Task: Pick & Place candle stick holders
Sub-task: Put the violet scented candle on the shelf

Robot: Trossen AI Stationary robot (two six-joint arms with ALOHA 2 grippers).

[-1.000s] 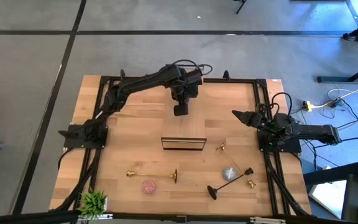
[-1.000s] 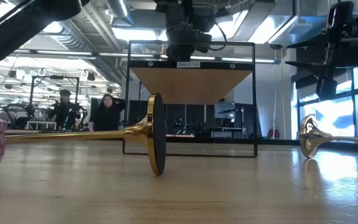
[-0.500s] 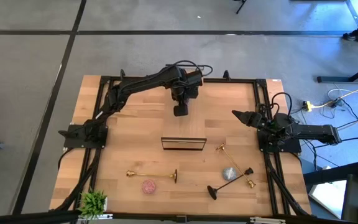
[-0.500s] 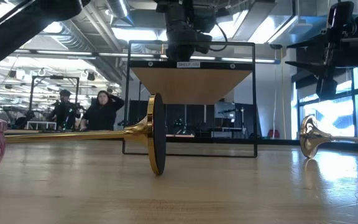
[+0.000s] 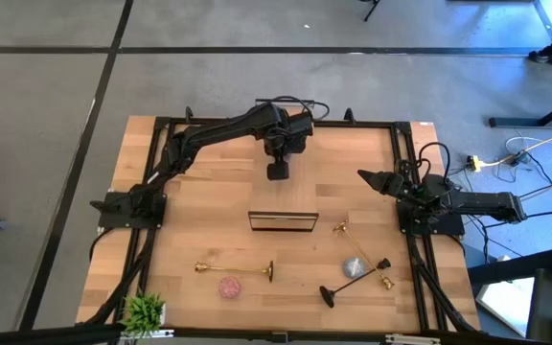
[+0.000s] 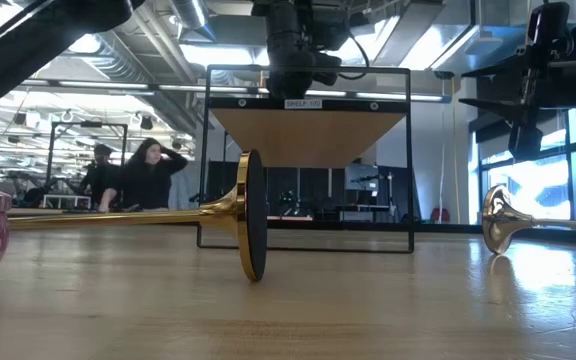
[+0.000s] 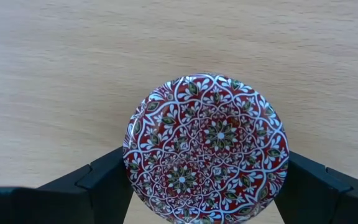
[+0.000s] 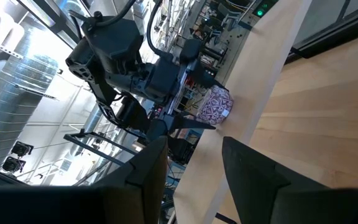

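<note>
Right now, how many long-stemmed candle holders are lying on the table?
3. One gold stem beside the pink cup; a second gold stem and the black stem crossed on the right arm's side. That overlap may hide more.

The table (image 5: 218,192) is light wood, matt up top with visible grain and plank seams, though it picks up a soft sheen at low angle. The gold candle stick holder (image 6: 168,212) looks like polished metal, properly mirror-shiny, with a flat dark matt base disc. The long black holder (image 5: 353,282) looks matt. The round cup (image 7: 207,148) has a smooth, slightly glossy printed red-and-white floral pattern. The left gripper's fingers (image 7: 98,186) are plain matt black, plastic-looking.
</note>
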